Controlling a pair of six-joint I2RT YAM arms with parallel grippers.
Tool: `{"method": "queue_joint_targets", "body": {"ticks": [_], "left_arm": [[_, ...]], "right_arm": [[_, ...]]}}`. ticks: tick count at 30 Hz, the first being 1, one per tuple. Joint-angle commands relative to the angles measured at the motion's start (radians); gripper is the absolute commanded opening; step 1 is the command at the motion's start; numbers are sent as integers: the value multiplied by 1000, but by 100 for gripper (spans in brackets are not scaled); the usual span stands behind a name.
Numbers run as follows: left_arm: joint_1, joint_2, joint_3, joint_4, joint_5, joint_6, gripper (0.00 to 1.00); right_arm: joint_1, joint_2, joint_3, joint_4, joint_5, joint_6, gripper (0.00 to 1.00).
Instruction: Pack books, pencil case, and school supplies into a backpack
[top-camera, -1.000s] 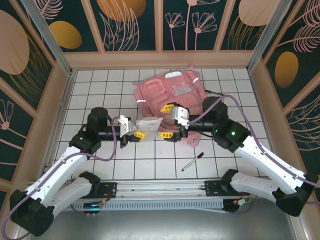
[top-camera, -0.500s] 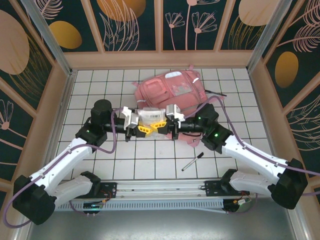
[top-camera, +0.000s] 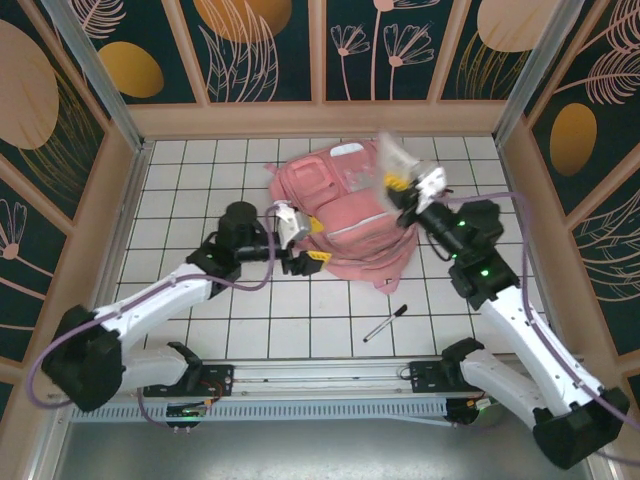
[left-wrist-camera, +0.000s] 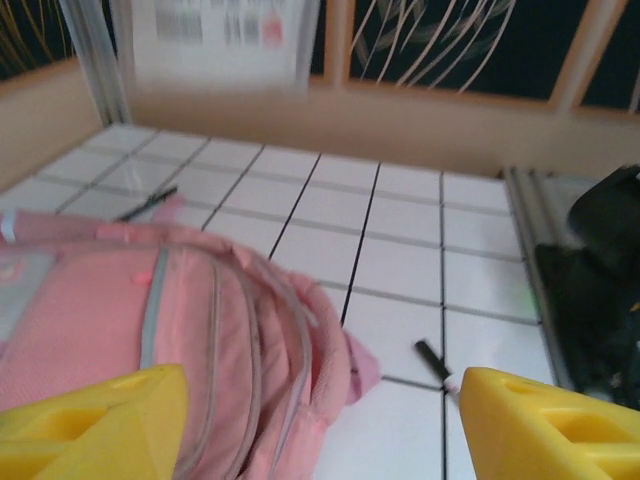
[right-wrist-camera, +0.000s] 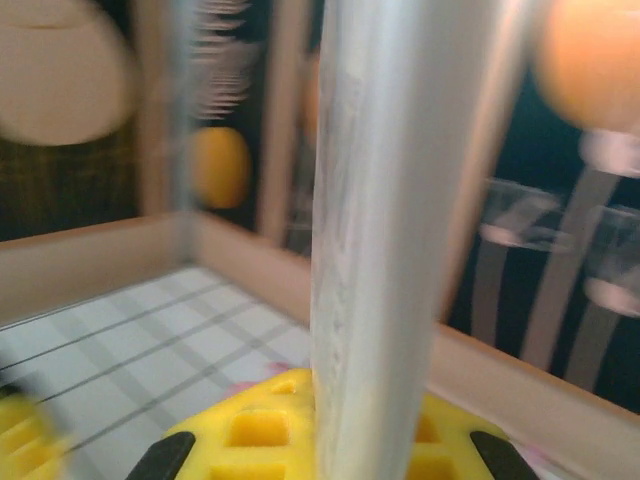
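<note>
The right hand (top-camera: 402, 183) is clamped narrow on the pencil case (top-camera: 393, 154), its yellow fingers (right-wrist-camera: 255, 432) pinching the long white case, which stands up through the right wrist view (right-wrist-camera: 375, 220). It holds the case in the air above the far right corner of the backpack (top-camera: 345, 215). In the overhead view the case is blurred.

The left hand (top-camera: 312, 259) is spread wide and holds nothing. Its two yellow fingers (left-wrist-camera: 100, 420) stand well apart, with the pink backpack (left-wrist-camera: 130, 320) below them, at the bag's near edge. The case shows at the top of the left wrist view (left-wrist-camera: 215, 40).

A second ago both hands met in front of the backpack with the case between them, at the left hand's fingers. Since then the left hand has let go and opened, and the right hand has carried the case up and away to the right.

A black pen (top-camera: 385, 322) lies where it lay before, on the white tiled surface (top-camera: 200, 180), near the backpack's front.
</note>
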Motion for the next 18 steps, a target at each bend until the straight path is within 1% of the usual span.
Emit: {"method": "queue_joint_targets", "body": {"ticks": [1,2,4,5,6,7,10,13,14,16,18], "left_arm": [[-61,126,92,20,-236,87,71],[-77,180,141,-8,-308,90,72],[-86,281,263,-103,-440,40,75],[-89,337,339,-181,-456,45,81],[-93,376,385,-231,-459,61,85],[-99,415,421,-262,-460,80,88],[-113,495,447,-277,-427,145,86],[-130,573,513,-342,-444,185,85],[-137,602,542,-371,-473,195,85],[-147,649,591,-418,-455,224,88],[-149,679,607,-408,-440,225,89]], "right_arm": [[-121,-8,31,-102,251,145,0],[-148,-10,28,-129,278,165,0],[-182,-21,13,-154,283,183,0],[-195,-32,-1,-155,275,192,0],[-201,-42,-12,-155,260,196,0],[-208,-55,-24,-155,245,195,0],[-220,-85,-68,-144,247,237,0],[-231,-89,-95,-136,220,268,0],[-235,-85,-96,-137,220,267,0],[-237,-73,-94,-143,184,262,0],[-240,-60,-92,-144,154,255,0]]}}
